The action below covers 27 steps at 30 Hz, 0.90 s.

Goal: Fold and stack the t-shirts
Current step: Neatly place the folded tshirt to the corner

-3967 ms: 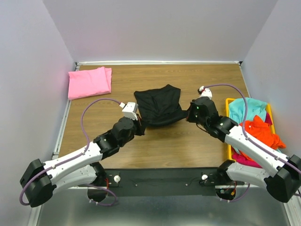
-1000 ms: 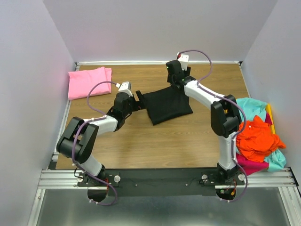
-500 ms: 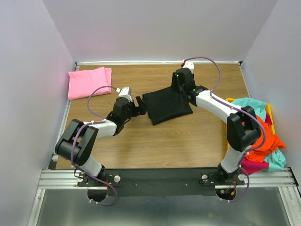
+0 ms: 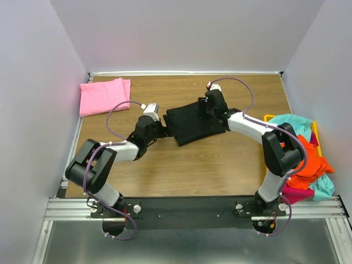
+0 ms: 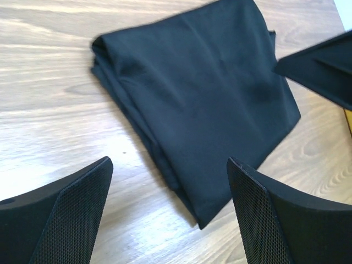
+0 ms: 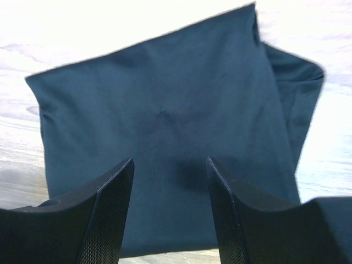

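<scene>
A folded black shirt [image 4: 196, 124] lies flat on the wooden table [image 4: 220, 159]. The left gripper [image 4: 163, 128] sits low at the black shirt's left edge, and the right gripper [image 4: 204, 114] is over its far part; from above their jaws cannot be made out. A folded pink shirt [image 4: 104, 95] lies well to the left of the black shirt and farther back. Right of the black shirt, a yellow bin [image 4: 267, 117] holds a teal shirt [image 4: 295, 124], an orange shirt [image 4: 302, 159] and a magenta shirt [image 4: 294, 193] in a heap.
</scene>
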Tool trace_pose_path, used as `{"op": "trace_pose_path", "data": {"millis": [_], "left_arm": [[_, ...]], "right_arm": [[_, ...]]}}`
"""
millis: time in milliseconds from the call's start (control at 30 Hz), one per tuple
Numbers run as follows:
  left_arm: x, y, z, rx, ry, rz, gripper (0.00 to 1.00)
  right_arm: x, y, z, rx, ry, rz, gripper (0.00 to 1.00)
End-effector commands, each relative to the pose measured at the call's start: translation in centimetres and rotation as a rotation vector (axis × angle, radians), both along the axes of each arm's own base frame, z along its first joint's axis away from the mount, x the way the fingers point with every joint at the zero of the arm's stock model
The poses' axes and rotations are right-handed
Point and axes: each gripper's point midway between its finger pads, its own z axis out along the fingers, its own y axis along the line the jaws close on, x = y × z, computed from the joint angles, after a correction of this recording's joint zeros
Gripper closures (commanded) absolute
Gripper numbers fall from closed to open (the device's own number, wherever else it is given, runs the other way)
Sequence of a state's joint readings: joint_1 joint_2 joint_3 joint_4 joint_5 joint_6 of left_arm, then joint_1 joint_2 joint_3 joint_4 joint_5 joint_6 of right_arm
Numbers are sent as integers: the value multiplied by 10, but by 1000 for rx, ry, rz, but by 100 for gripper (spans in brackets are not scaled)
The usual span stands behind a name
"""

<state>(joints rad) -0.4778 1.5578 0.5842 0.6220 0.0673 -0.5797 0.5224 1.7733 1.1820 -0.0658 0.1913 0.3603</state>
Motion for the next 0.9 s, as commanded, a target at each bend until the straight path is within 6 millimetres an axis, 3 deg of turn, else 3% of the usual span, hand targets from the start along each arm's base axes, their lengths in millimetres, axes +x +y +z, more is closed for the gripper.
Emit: {"op": "trace_pose_path", "data": {"millis": [0, 433, 667, 867], "left_arm": [[-1, -15, 1, -19, -15, -55, 9], [8, -22, -31, -20, 77, -26, 14], [12, -22, -36, -22, 90, -11, 14], [19, -22, -46, -15, 123, 21, 17]], "right_arm": [[-7, 11, -25, 24, 50, 41, 38], [-26, 4, -95, -15, 204, 11, 38], [-33, -5, -108, -47, 228, -5, 38], [-34, -6, -106, -47, 223, -4, 38]]}}
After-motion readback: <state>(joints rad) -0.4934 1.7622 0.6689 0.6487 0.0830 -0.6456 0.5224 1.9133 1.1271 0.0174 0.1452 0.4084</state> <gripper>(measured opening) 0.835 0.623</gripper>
